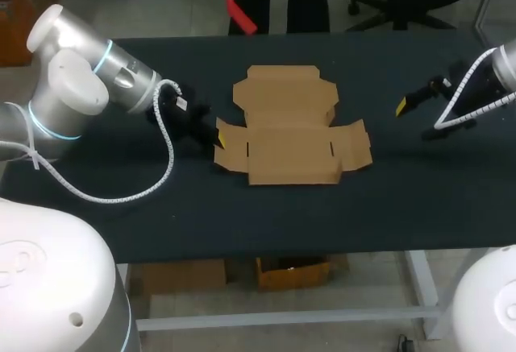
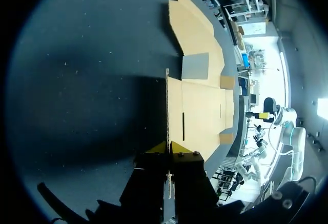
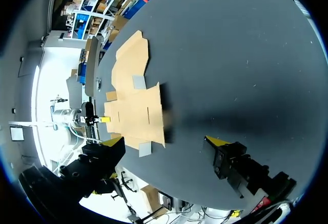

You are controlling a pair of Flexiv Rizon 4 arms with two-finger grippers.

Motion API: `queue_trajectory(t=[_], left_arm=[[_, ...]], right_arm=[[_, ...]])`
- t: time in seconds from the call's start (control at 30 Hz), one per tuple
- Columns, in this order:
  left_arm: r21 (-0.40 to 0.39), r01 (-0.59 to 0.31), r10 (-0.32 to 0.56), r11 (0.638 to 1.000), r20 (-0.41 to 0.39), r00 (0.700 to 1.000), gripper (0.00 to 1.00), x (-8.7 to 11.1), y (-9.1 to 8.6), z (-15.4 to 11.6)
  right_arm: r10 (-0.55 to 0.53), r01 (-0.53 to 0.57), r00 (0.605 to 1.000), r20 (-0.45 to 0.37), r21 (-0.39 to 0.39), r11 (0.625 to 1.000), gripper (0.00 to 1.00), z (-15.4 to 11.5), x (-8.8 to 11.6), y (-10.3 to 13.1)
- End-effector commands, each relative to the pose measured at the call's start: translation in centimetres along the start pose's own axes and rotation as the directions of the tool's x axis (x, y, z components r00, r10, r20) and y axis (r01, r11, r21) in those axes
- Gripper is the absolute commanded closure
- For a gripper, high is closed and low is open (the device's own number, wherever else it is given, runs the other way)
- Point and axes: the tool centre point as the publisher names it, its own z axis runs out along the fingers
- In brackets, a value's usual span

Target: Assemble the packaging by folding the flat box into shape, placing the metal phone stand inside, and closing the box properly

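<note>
A flat cardboard box is lying unfolded in the middle of a dark table, its flaps spread outward. The left gripper is sitting at the box's left edge, while the right gripper is hovering well apart from the box on the other side. The left wrist view is showing what the head view is not: the side flap is standing edge-on between the 2 yellow fingertips, which are pinching it from both sides, nearly closed. The right wrist view is showing its fingers spread wide, holding nothing. The metal phone stand is not appearing in any of the 3 views. The cardboard is looking light and thin, stiff across its panels but likely bending readily at the creases. Gripping a flap near its outer edge, as here, seems the best hold, since a panel lying flat is offering no purchase
</note>
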Motion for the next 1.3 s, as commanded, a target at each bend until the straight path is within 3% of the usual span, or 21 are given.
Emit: queue_trajectory(t=[0.03, 0.23, 0.27, 0.3, 0.33, 0.37, 0.4, 0.8, 1.1, 1.17, 1.2, 1.23, 1.3], left_arm=[[0.007, 0.013, -0.013, 1.000, -0.008, 1.000, 1.00, -0.1, 0.7, -0.1], [0.006, 0.033, -0.033, 0.999, -0.030, 0.999, 1.00, -0.6, 1.7, 0.2], [0.006, 0.035, -0.035, 0.999, -0.034, 0.999, 0.87, -0.7, 1.9, 0.1], [0.007, 0.035, -0.035, 0.999, -0.035, 0.999, 0.53, -0.7, 2.0, 0.1], [0.010, 0.035, -0.035, 0.999, -0.035, 0.999, 0.29, -0.7, 2.1, -0.1], [0.013, 0.034, -0.034, 0.999, -0.036, 0.999, 0.11, -0.7, 2.0, -0.3], [0.019, 0.030, -0.029, 0.999, -0.031, 0.999, 0.00, -0.6, 1.9, -0.5], [0.014, 0.006, -0.006, 1.000, 0.007, 1.000, 0.00, 0.0, -0.9, -1.8], [0.001, 0.007, -0.007, 1.000, 0.011, 1.000, 0.00, -1.0, -2.9, -1.3], [-0.010, 0.006, -0.006, 1.000, -0.007, 1.000, 0.18, -1.1, -3.1, -1.3], [-0.012, 0.006, -0.006, 1.000, -0.009, 1.000, 0.31, -1.2, -3.2, -1.2], [-0.015, 0.006, -0.006, 1.000, -0.011, 1.000, 0.51, -1.2, -3.3, -1.2], [-0.021, 0.003, -0.003, 1.000, -0.015, 1.000, 0.65, -1.1, -3.3, -1.0]], right_arm=[[-0.002, 0.002, 1.000, -0.004, 0.000, 1.000, 0.00, -0.2, -0.1, 0.0], [0.002, -0.002, 1.000, -0.006, 0.002, 1.000, 0.00, -0.1, -0.2, 0.0], [0.003, -0.003, 1.000, -0.006, 0.003, 1.000, 0.00, -0.1, -0.2, 0.0], [0.003, -0.003, 1.000, -0.007, 0.003, 1.000, 0.00, -0.1, -0.2, 0.0], [0.003, -0.003, 1.000, -0.007, 0.003, 1.000, 0.00, -0.1, -0.2, 0.0], [0.004, -0.003, 1.000, -0.007, 0.003, 1.000, 0.00, -0.1, -0.2, 0.0], [0.003, -0.003, 1.000, -0.008, 0.004, 1.000, 0.00, -0.1, -0.2, 0.0], [-0.005, 0.005, 1.000, -0.008, 0.009, 1.000, 0.00, 0.1, 0.3, 0.1], [-0.007, 0.007, 1.000, -0.005, 0.009, 1.000, 0.00, 0.0, 0.7, 0.0], [-0.006, 0.006, 1.000, -0.003, 0.009, 1.000, 0.00, 0.0, 0.7, 0.0], [-0.005, 0.006, 1.000, -0.002, 0.009, 1.000, 0.00, 0.0, 0.7, 0.0], [-0.005, 0.005, 1.000, -0.001, 0.008, 1.000, 0.00, 0.0, 0.7, 0.0], [-0.003, 0.003, 1.000, -0.001, 0.008, 1.000, 0.00, -0.1, 0.6, 0.0]])
